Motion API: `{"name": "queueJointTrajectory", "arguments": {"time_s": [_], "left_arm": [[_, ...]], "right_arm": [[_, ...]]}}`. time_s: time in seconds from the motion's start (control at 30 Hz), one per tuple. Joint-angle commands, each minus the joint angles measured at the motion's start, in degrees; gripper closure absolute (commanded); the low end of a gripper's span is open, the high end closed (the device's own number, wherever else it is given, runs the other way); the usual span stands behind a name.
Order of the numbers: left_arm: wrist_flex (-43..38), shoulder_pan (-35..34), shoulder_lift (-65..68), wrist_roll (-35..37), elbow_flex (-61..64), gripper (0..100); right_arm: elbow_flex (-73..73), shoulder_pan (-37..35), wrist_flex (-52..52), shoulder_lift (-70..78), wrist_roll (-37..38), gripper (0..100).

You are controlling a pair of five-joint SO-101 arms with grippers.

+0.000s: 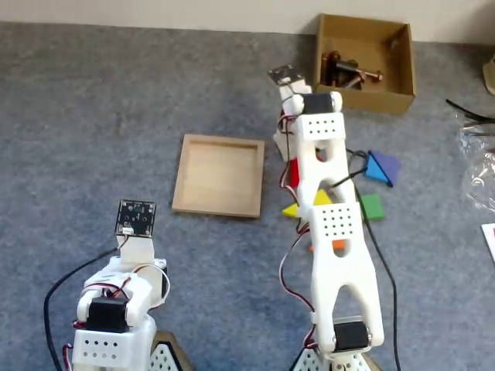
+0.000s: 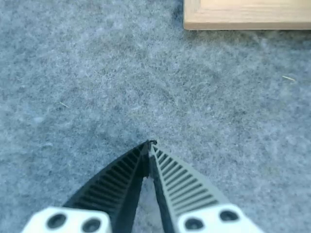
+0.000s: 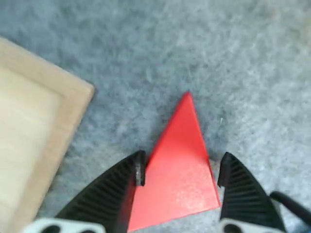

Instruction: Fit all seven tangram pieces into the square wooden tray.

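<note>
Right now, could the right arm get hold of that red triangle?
Probably yes: its open pincer sits astride the red triangle on the carpet, one finger each side, nothing between them and the piece.

I see a grey felt-like mat (image 1: 93, 116) covering the table. The square wooden tray (image 1: 218, 176) lies flat on it, with a red triangle (image 3: 177, 165) near the tray's right side. Further right lie a yellow piece (image 1: 291, 209), a green square (image 1: 372, 206), an orange piece (image 1: 337, 245), and a blue triangle (image 1: 377, 168) against a purple piece (image 1: 390, 163). A cardboard box (image 1: 363, 62) stands at the far edge.
</note>
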Motion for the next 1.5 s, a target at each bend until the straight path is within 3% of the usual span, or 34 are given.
{"name": "queueJointTrajectory", "arguments": {"time_s": [0.0,0.13,0.4,0.67,0.9,1.07,1.37,1.47], "left_arm": [[-0.2,1.0,-0.4,0.4,1.1,99],[-0.2,1.0,-0.4,0.4,1.1,99],[-0.2,1.0,-0.4,0.4,1.1,99],[-0.2,1.0,-0.4,0.4,1.1,99],[-0.2,1.0,-0.4,0.4,1.1,99],[-0.2,1.0,-0.4,0.4,1.1,99],[-0.2,1.0,-0.4,0.4,1.1,99],[-0.2,1.0,-0.4,0.4,1.1,99]], "right_arm": [[-2.5,0.9,1.3,-1.7,1.1,76.7],[-2.5,0.7,1.4,-1.8,2.2,76.7],[-1.9,0.6,1.4,-8.2,-8.6,76.7],[13.1,-0.3,1.2,-18.7,-17.8,76.7],[27.0,-1.1,1.1,-28.3,-30.3,76.7],[31.3,-1.2,0.4,-27.1,-31.3,76.5],[24.1,-0.6,-0.7,-22.3,-31.6,76.2],[23.2,-0.3,-0.7,-22.2,-31.4,71.7]]}}
